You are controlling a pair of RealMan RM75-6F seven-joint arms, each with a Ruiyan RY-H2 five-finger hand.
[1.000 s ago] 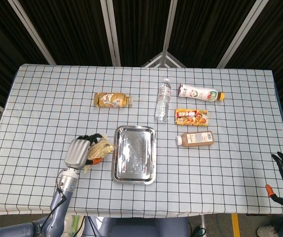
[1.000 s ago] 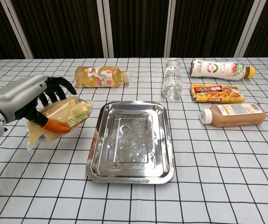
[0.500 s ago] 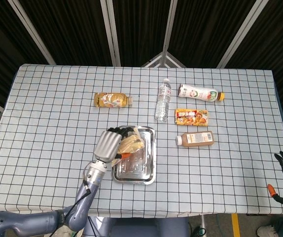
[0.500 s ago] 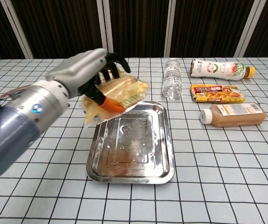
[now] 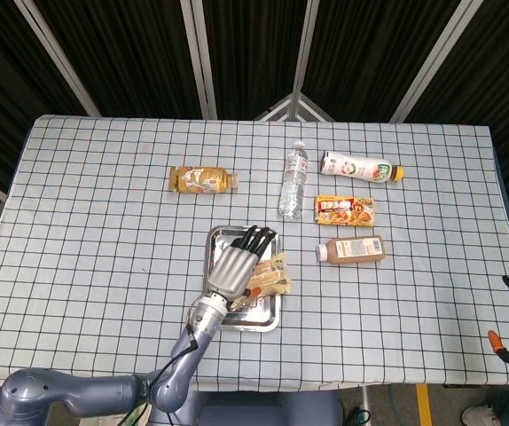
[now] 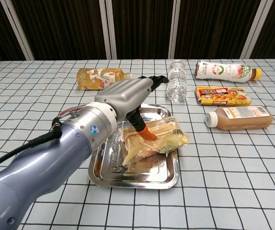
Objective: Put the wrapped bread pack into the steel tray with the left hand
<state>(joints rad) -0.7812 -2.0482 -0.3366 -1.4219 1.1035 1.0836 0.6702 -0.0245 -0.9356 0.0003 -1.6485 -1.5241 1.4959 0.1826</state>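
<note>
The left hand [image 6: 130, 98] has carried the bread pack [image 6: 154, 139] from the tray's [image 6: 128, 175] nine o'clock side over it, and has let go of it, so moving away comes next.

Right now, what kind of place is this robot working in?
Probably a robot test or data-collection setup, not a kitchen: a table under a checked cloth, dark curtains behind, and groceries laid out in neat rows, such as a water bottle and a snack box.
</note>
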